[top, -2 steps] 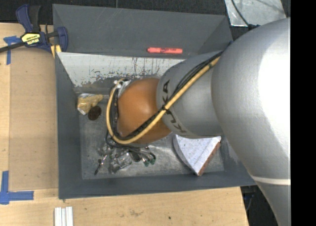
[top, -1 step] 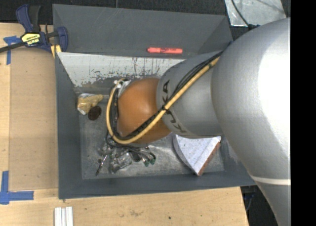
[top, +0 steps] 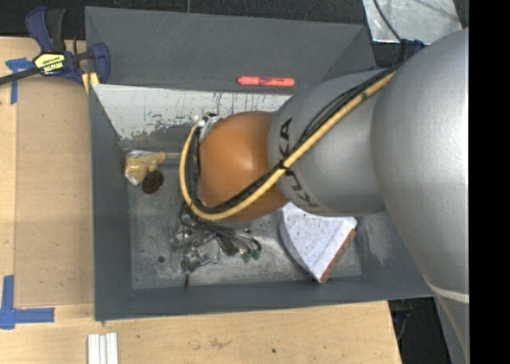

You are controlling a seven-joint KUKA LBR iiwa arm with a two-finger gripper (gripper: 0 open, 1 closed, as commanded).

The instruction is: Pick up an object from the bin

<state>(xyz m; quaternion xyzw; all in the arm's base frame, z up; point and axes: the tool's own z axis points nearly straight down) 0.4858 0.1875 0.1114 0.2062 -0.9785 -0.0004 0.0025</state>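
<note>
My gripper [top: 197, 246] sits low over the bin floor near the front, left of centre, its metal parts showing under the orange cover. The small green pieces right beside it are fittings on its own hoses. To its right rests a white speckled wedge with a brown edge [top: 317, 244], partly under the arm. I see nothing held in the gripper.
A tan lumpy thing [top: 143, 164] and a dark brown round thing [top: 152, 182] lie together at the bin's left side, up and left of the gripper. The arm and its cover hide the bin's middle and right.
</note>
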